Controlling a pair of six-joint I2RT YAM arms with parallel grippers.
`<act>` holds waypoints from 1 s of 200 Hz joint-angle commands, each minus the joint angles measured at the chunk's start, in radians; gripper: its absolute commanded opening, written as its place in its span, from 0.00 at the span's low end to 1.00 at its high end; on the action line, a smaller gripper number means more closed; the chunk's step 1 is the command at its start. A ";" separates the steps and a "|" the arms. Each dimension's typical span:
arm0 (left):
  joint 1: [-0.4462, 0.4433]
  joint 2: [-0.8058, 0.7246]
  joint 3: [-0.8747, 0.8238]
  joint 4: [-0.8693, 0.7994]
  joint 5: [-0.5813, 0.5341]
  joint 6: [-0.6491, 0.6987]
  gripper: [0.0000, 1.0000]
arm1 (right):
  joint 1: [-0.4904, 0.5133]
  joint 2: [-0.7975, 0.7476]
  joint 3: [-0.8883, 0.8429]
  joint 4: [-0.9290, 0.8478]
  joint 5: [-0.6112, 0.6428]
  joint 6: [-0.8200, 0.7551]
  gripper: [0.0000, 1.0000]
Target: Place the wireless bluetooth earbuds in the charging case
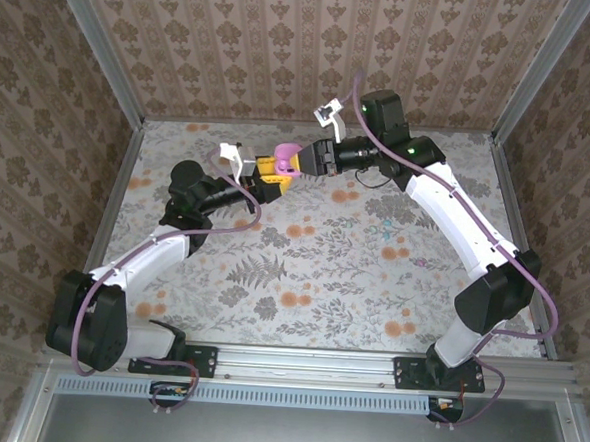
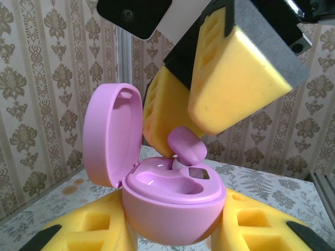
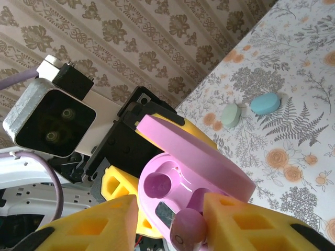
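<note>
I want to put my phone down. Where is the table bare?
The middle of the table, between the left arm, right arm and near rail, looks bare. Crowded: the far middle, where the left gripper and right gripper meet at the pink case. A mint case and teal case also lie on the cloth.

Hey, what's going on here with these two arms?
The left gripper holds the pink charging case up off the table, lid open. The right gripper has a pink earbud between its jaws, right over one of the case's sockets. The jaws look slightly wider than the bud, so it may be letting go.
</note>
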 commanded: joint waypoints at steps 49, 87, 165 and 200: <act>-0.015 -0.013 0.030 0.030 0.030 0.015 0.28 | 0.003 -0.028 0.021 -0.028 0.098 0.024 0.45; -0.015 -0.021 0.028 0.019 0.026 0.025 0.28 | 0.003 -0.039 0.031 -0.048 0.146 0.026 0.41; -0.015 -0.024 0.033 0.005 0.018 0.036 0.27 | 0.000 -0.060 0.037 -0.060 0.175 0.028 0.43; -0.015 -0.031 0.032 -0.022 -0.008 0.062 0.27 | -0.049 -0.210 -0.074 -0.054 0.267 0.041 0.43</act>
